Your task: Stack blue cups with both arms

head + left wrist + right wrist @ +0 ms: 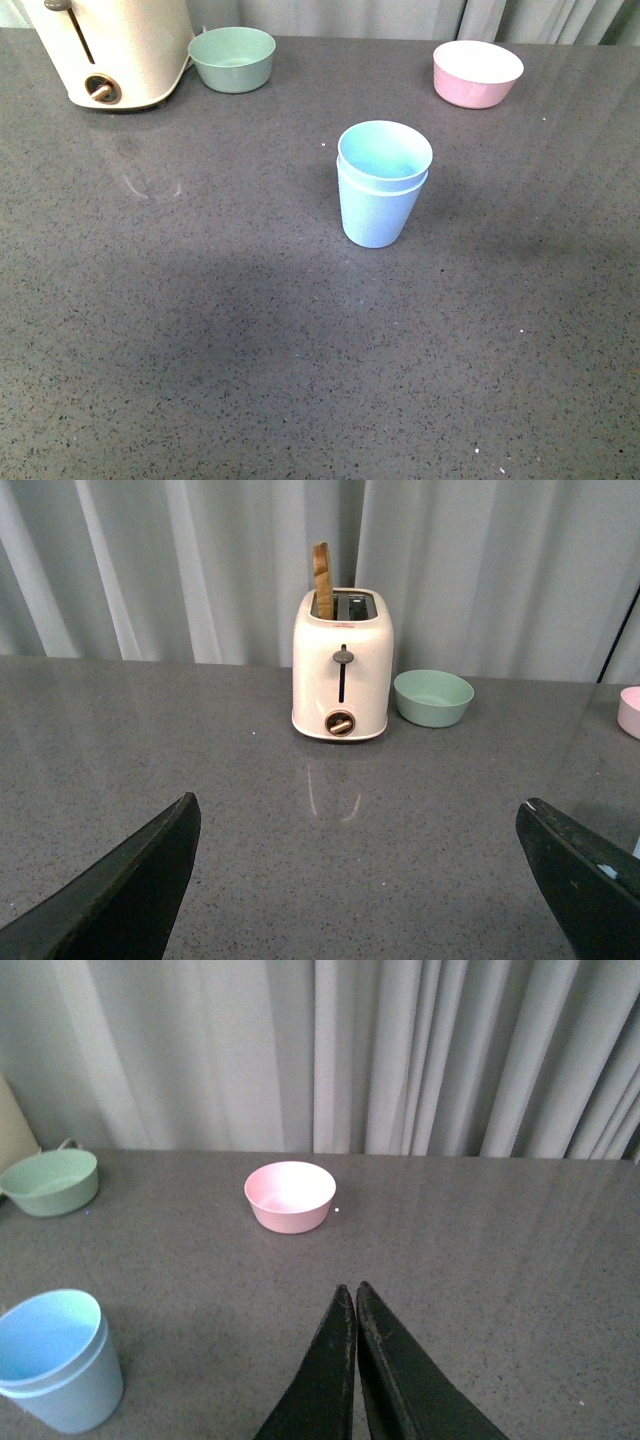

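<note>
The two blue cups (381,193) stand upright in the middle of the grey table, one nested inside the other, its rim a little above the outer rim. The right wrist view shows the same nested pair (58,1362) off to one side of my right gripper (352,1290), which is shut with nothing between its fingers. My left gripper (360,805) is open wide over bare tabletop, with only a sliver of blue showing past one finger (580,875). Neither arm shows in the front view.
A cream toaster (110,50) with a slice of toast (322,580) stands at the back left, a green bowl (232,58) beside it. A pink bowl (477,73) sits at the back right. Grey curtains hang behind the table.
</note>
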You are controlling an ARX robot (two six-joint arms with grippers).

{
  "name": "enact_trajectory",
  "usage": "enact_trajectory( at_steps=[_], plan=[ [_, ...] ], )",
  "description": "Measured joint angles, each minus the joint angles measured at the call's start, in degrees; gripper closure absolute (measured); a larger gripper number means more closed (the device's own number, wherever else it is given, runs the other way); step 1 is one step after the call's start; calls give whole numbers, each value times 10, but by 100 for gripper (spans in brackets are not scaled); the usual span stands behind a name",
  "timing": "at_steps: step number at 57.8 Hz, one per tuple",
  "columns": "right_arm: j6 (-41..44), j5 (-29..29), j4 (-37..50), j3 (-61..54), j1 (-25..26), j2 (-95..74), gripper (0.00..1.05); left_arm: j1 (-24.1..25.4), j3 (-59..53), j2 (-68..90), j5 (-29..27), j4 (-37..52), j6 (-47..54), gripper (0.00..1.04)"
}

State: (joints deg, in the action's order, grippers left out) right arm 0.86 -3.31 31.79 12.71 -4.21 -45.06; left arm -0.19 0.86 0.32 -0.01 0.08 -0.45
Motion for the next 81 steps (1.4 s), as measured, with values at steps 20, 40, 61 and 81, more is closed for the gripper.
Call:
enact_trajectory(
  at_steps=[20, 40, 61, 81],
  plan=[
    [-3, 33, -42, -80, 40, 122, 103, 0, 0, 0, 0, 0, 0, 9],
    [-3, 33, -104, -106, 41, 211, 103, 0, 0, 0, 0, 0, 0, 9],
    [-3, 33, -161, -114, 41, 294, 103, 0, 0, 0, 0, 0, 0, 9],
    [-3, 33, -216, -114, 41, 349, 103, 0, 0, 0, 0, 0, 0, 9]
  ],
)
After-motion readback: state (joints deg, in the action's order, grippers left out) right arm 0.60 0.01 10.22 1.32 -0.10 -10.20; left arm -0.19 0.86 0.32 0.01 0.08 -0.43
